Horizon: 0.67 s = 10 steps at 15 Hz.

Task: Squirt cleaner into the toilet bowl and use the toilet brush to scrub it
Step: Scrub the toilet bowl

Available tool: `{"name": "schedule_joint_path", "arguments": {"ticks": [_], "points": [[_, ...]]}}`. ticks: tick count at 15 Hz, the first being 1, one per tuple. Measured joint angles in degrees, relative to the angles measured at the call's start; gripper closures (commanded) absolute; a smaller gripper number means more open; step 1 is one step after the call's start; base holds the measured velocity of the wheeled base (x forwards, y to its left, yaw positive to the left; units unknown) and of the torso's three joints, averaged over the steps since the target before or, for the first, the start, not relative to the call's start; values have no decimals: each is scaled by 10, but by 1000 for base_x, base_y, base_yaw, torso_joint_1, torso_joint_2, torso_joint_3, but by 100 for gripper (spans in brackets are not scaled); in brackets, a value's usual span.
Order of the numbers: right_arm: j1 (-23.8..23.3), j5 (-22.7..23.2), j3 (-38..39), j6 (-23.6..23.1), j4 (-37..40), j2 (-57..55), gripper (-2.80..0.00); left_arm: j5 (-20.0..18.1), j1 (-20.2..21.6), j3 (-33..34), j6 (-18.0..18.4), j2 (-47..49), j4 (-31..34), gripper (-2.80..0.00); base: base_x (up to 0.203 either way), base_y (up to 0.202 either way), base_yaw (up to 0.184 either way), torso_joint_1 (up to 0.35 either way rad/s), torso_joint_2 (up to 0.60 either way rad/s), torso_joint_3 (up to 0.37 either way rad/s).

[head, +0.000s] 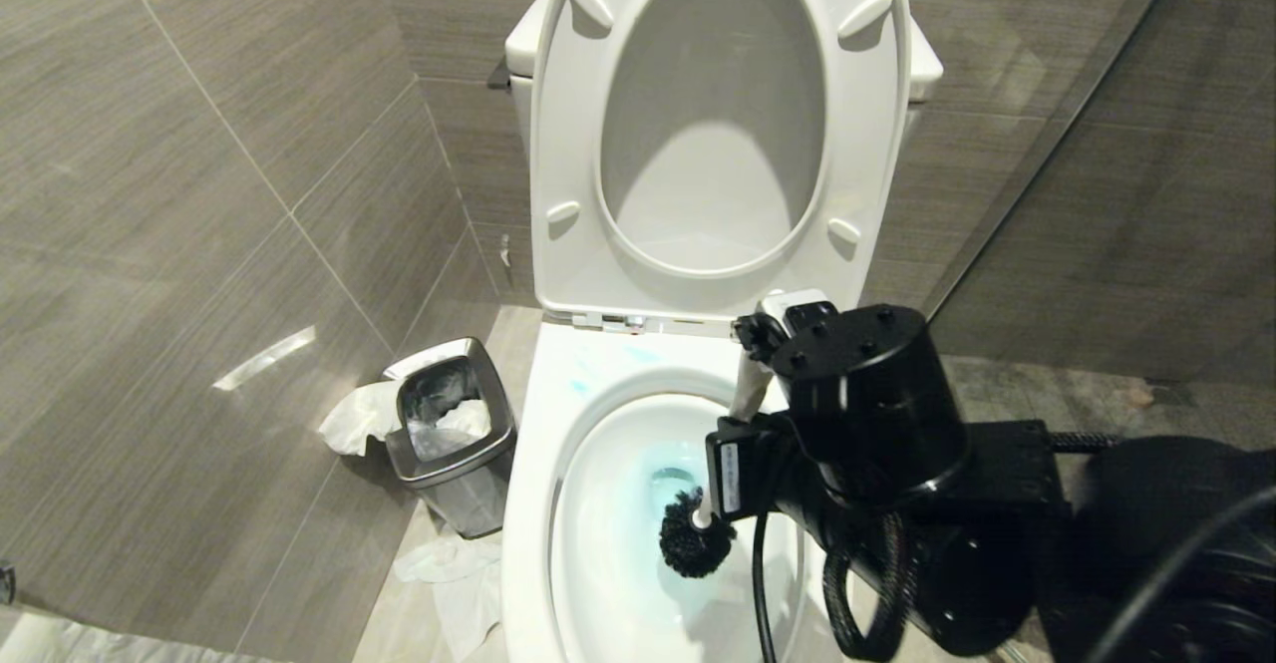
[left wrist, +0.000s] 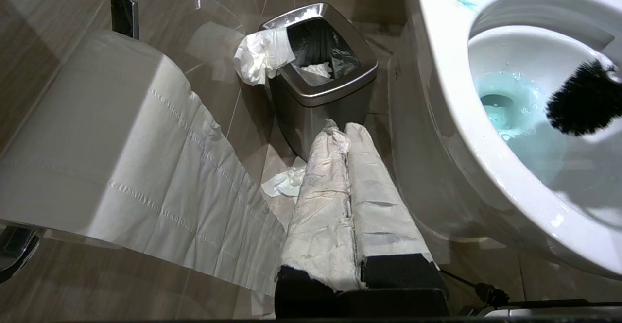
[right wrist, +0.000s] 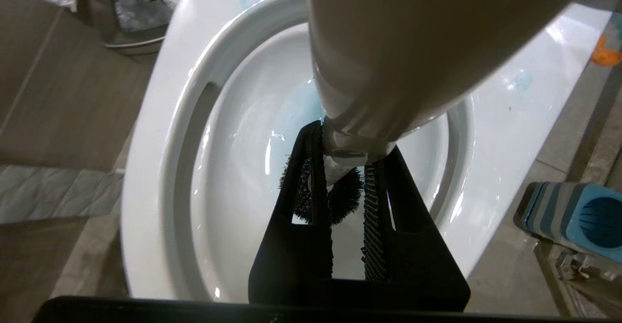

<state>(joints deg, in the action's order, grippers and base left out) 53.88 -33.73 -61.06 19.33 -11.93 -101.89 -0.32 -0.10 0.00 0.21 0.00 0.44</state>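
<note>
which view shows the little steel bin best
The left wrist view: the steel bin is mostly in sight there, its lower part partly hidden by the left pincer, with its dark liner and white paper draped over its rim. The head view shows the bin smaller, on the floor left of the toilet bowl. The right wrist view catches only a cropped edge of the bin.

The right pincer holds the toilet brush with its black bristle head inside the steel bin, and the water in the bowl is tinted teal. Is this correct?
Not quite. The toilet brush head is inside the toilet bowl, not the steel bin, as the head view shows. The right pincer does hold it, and the water is teal.
</note>
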Motion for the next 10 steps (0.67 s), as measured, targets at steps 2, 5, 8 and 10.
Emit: {"name": "schedule_joint_path", "arguments": {"ticks": [2, 5, 8, 10], "points": [[-29, 4, -51, -22, -1, -55, 0, -1, 0, 0, 0, 0, 0, 0, 0, 0, 0, 0, 0, 0], [-70, 15, -119, -44, -2, -140, 0, 0, 0, 0, 0, 0, 0, 0, 0, 0, 0, 0, 0, 0], [-91, 29, -186, -49, -3, -224, 0, 0, 0, 0, 0, 0, 0, 0, 0, 0, 0, 0, 0, 0], [-96, 32, -235, -49, -4, -275, 0, 0, 0, 0, 0, 0, 0, 0, 0, 0, 0, 0, 0, 0]]}}
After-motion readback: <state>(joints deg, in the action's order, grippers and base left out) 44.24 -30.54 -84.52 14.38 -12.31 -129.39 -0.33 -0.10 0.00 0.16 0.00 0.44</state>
